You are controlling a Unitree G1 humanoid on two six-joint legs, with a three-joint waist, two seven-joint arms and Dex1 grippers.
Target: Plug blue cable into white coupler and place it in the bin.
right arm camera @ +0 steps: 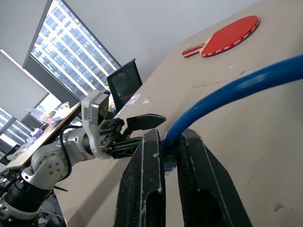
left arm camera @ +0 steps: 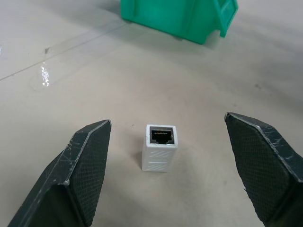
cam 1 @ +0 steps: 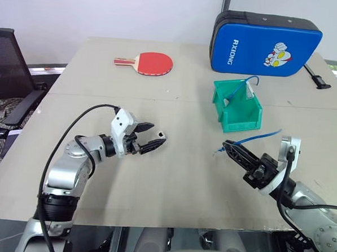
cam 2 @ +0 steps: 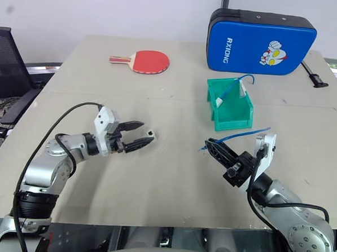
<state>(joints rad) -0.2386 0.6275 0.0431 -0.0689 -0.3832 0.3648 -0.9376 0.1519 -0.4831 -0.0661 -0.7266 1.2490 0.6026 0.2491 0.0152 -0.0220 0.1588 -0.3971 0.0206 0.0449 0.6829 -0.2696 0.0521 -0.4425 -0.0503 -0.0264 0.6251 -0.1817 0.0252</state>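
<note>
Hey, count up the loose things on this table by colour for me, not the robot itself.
Blue: 3 – the held blue cable, a second cable in the bin, padded case
Green: 1 – bin
White: 1 – coupler
Red: 1 – paddle
Total: 6

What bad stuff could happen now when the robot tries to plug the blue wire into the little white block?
The white coupler stands loose on the table between the open fingers of the left gripper, so a clumsy close might knock it over or push it away. The right gripper pinches the blue cable near its end, so the plug could be tilted and miss the socket. The bin already holds another blue cable, which might tangle later.
</note>
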